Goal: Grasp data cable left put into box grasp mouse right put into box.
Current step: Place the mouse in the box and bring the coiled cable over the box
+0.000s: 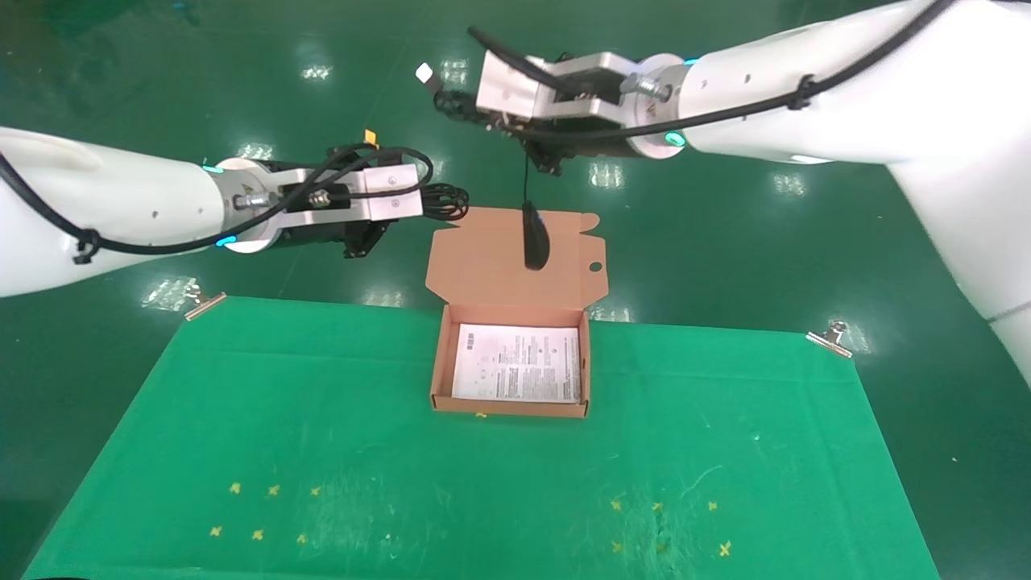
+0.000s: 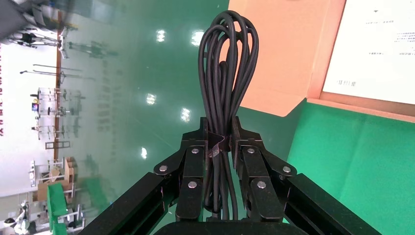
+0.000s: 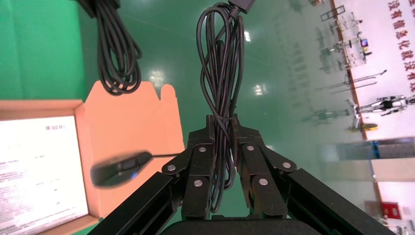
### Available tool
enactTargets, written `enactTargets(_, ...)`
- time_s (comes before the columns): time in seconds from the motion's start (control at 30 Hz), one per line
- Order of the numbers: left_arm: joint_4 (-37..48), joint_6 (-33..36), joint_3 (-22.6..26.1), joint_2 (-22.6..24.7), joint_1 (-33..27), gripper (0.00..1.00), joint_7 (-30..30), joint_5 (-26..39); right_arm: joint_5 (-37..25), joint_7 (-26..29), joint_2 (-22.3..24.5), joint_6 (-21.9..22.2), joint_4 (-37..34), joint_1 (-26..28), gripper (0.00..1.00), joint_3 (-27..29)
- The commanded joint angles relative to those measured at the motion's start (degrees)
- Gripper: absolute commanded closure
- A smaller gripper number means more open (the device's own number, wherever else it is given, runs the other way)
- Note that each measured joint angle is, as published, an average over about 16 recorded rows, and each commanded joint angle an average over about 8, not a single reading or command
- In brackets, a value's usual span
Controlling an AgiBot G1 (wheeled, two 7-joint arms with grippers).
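While the box (image 1: pixel 511 366) sits open at frame centre on the green surface (image 1: pixel 242 419), white sheet inside, both arms hover beyond it. At upper left, the left gripper (image 2: pixel 219 142) has its jaws clamped on the data cable (image 2: pixel 226 63), the coil jutting past them. At upper centre, the right gripper (image 3: pixel 222 132) pinches the bundled cord; the mouse (image 1: pixel 534 234) dangles before the lid.
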Motion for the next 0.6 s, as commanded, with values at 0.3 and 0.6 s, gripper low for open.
enactTargets(0.3, -0.83, 2.04, 0.68, -2.08, 0.51, 1.0, -1.54, 3.12, 2.02, -2.39, -2.03, 1.23, -2.99, -0.79, 1.0, -1.53)
enactTargets(0.6, -1.3, 6.14, 1.49, -4.08, 0.91, 1.0, -6.1, 8.75, 5.02, -2.81, -2.73, 3.04, -5.16, -2.92, 1.0, -5.53)
